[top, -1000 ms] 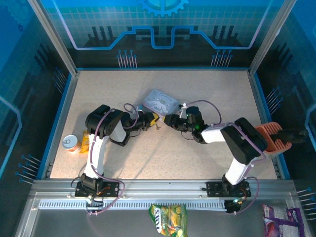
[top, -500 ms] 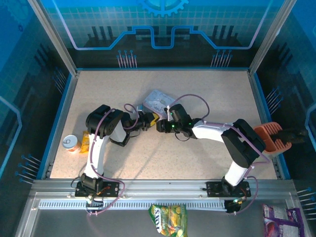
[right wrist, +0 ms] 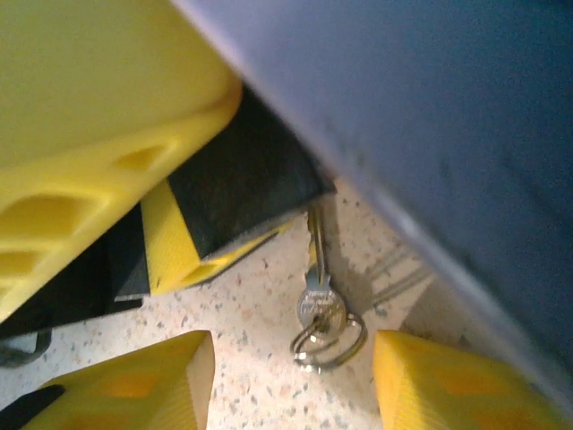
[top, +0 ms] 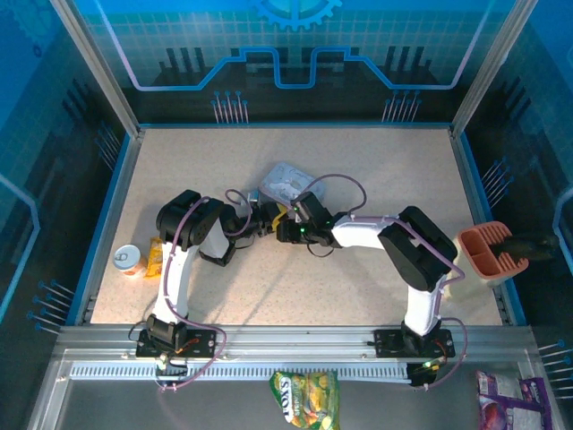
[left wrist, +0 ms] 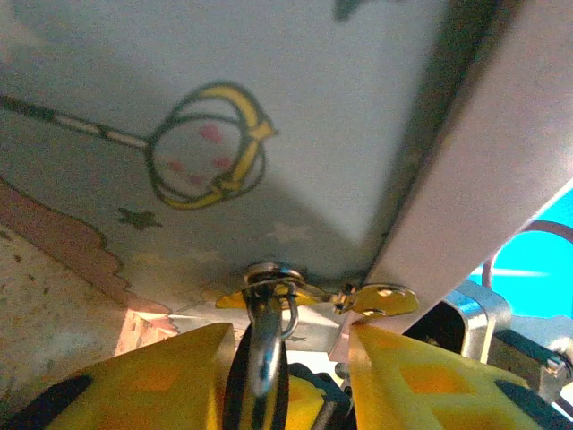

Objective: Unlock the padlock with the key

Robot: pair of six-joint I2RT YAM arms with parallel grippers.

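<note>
Right hand [top: 285, 231] has closed in on left hand [top: 270, 218] | right hand spread apart astride key [right wrist: 315, 269] | left hand is opening around padlock [left wrist: 261, 354] | key looks seated; you have the turn left

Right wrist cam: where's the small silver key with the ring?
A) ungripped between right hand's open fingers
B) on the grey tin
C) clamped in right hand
A: the small silver key with the ring sits in the gap of the open right hand, touching neither finger.
</note>
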